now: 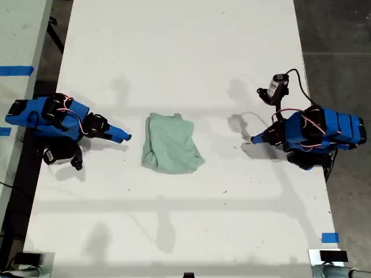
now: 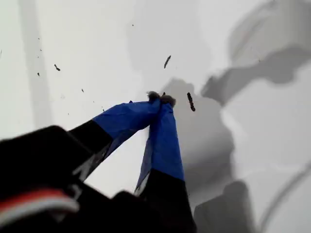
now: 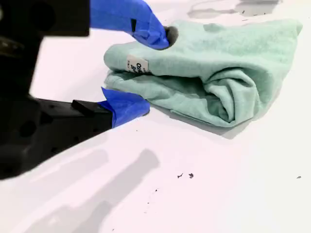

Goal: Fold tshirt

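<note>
Tshirt (image 1: 171, 150) sits folded mid-tabletop (image 1: 185, 46). Your first tool (image 2: 163, 99) is closed, empty; second tool (image 3: 146, 70) gapes beside the cloth, gripping nothing. Next, probably retreat.

Long white table (image 1: 185, 52), matte, flecked with small dark specks, crossed by soft grey shadows under light from above. Dark grey concrete floor (image 1: 336, 35) along the exterior view's right. Second pale tabletop (image 1: 17, 35) at that view's left, marked with blue tape (image 1: 16, 70).
</note>
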